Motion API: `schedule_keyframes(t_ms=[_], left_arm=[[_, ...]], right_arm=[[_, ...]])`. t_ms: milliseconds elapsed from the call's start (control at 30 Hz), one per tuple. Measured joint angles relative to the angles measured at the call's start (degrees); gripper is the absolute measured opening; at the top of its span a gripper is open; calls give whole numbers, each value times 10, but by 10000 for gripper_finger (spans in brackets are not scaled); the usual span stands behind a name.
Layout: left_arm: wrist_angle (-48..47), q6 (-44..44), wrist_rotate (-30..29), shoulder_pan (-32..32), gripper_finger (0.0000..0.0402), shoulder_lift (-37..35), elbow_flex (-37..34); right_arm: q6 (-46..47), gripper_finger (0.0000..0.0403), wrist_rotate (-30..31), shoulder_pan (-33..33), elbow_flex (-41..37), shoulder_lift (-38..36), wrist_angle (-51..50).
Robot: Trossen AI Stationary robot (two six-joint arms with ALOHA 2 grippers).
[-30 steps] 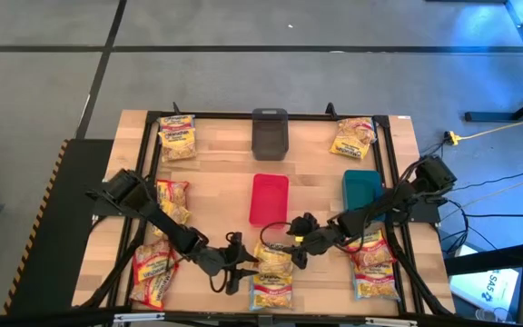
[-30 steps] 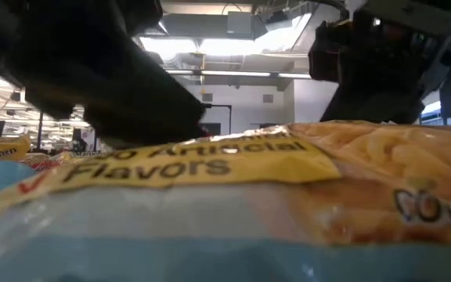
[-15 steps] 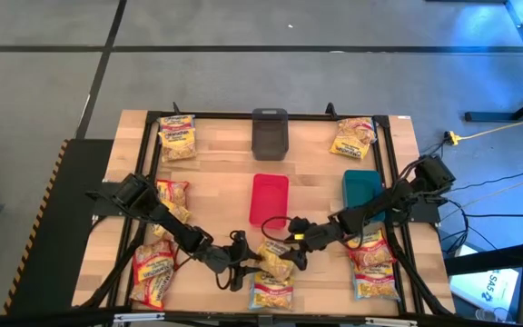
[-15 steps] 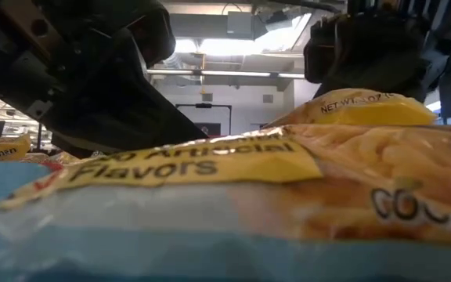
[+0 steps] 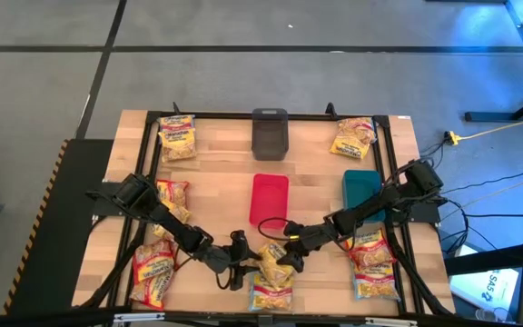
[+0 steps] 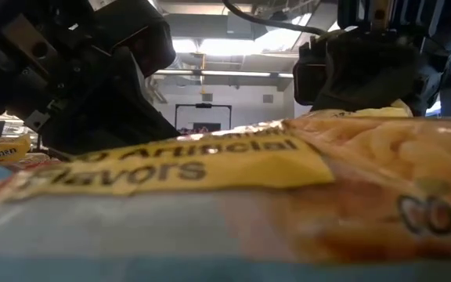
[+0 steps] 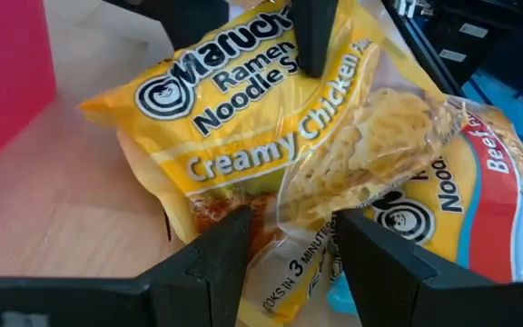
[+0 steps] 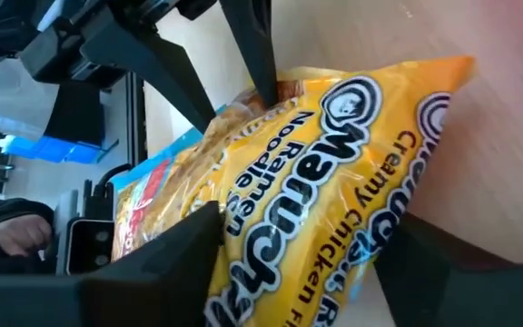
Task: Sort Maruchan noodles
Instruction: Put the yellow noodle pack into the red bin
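A yellow Creamy Chicken Maruchan packet (image 5: pixel 271 261) sits near the table's near edge, in front of the red bin, with both grippers on it. Its near end rests on a blue-and-yellow Beef packet (image 7: pixel 493 204), which lies flat nearer the near edge (image 5: pixel 271 292). My left gripper (image 5: pixel 243 265) comes at it from the left and is shut on it. My right gripper (image 5: pixel 287 256) comes from the right and is still closing on it. In the low view the Beef packet (image 6: pixel 210 180) fills the foreground and hides the contact. My left gripper (image 7: pixel 291 259) pinches the packet's crinkled clear end (image 7: pixel 289 227) between its two fingers, coming low from the table's left. That end bunches up between the fingers. My right gripper (image 8: pixel 302 259) has a finger on each long side of the packet's body (image 8: pixel 307 209), spanning its width, slanting down from the right. The packet is tilted, with its far corner (image 8: pixel 452 68) on the wood.
Red bin (image 5: pixel 270 198), grey bin (image 5: pixel 270 133) and teal bin (image 5: pixel 361 189) stand in the table's middle and far part. More packets lie at the far corners (image 5: pixel 177 136) (image 5: pixel 352 138), on the left (image 5: pixel 172 200) (image 5: pixel 155 271) and on the right (image 5: pixel 372 263).
My right gripper has moved toward the near edge and the left, down onto the Creamy Chicken packet. The packet rose and tilted half a second ago and now sits lower again. My left gripper has edged right toward the packet.
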Motion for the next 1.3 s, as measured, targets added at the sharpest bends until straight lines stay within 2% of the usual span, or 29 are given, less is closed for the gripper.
schedule_keyframes(t_ms=[200, 333, 600, 800, 933, 1067, 1167, 1300], left_arm=[[0, 5, -4, -1, 163, -1, 0], [-6, 22, -7, -1, 163, -12, 0], [-116, 32, -11, -19, 163, -90, 0], [-251, 22, -13, -40, 163, -171, 0], [-327, 20, -23, -47, 163, -207, 0], [-359, 22, -30, -49, 162, -212, 0], [-355, 35, -31, -39, 162, -210, 0], [-367, 60, -47, -16, 162, -209, 0]], right_arm=[[-14, 150, -15, 0, 0, 0, 6], [-36, 117, -23, 0, 1, -4, 10], [-106, 104, -34, 0, -1, -56, -23], [-168, 104, -35, -2, -1, -122, -47], [-237, 104, -32, -28, 0, -182, -68], [-320, 104, -8, -76, 17, -240, -136], [-419, 104, 16, -117, 64, -266, -239], [-564, 104, 56, -167, 148, -264, -394]])
